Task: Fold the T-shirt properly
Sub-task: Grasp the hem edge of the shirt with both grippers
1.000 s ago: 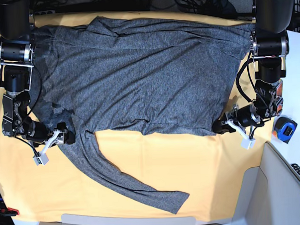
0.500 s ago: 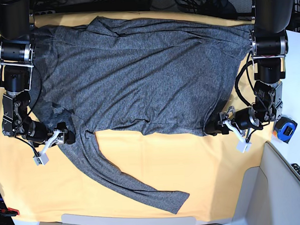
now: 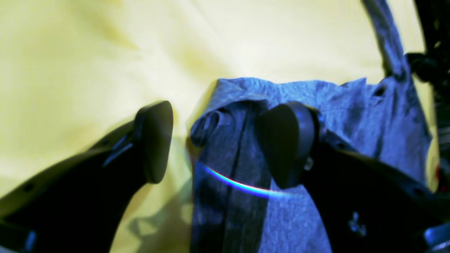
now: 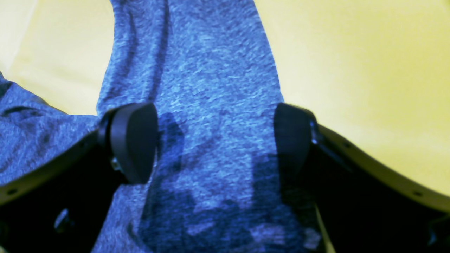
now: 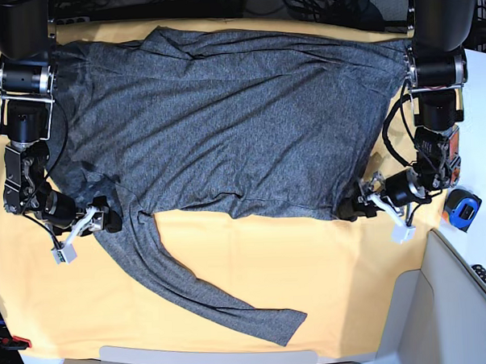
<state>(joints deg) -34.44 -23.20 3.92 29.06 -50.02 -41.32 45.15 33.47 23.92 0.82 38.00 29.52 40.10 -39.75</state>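
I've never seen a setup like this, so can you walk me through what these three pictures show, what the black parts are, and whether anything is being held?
This is a robot with two arms, working over a table under a yellow cloth. One picture looks down from above; the other two come from small cameras on the wrists, looking out between each gripper's fingers. A large dark grey long-sleeved shirt lies spread out, one sleeve trailing toward the near edge. A blue tape measure sits at the side. The left gripper is at a rumpled shirt corner, its fingers apart with bunched fabric between them, not pinched. The right gripper is open too, straddling the sleeve where it meets the body. Nothing is held now.
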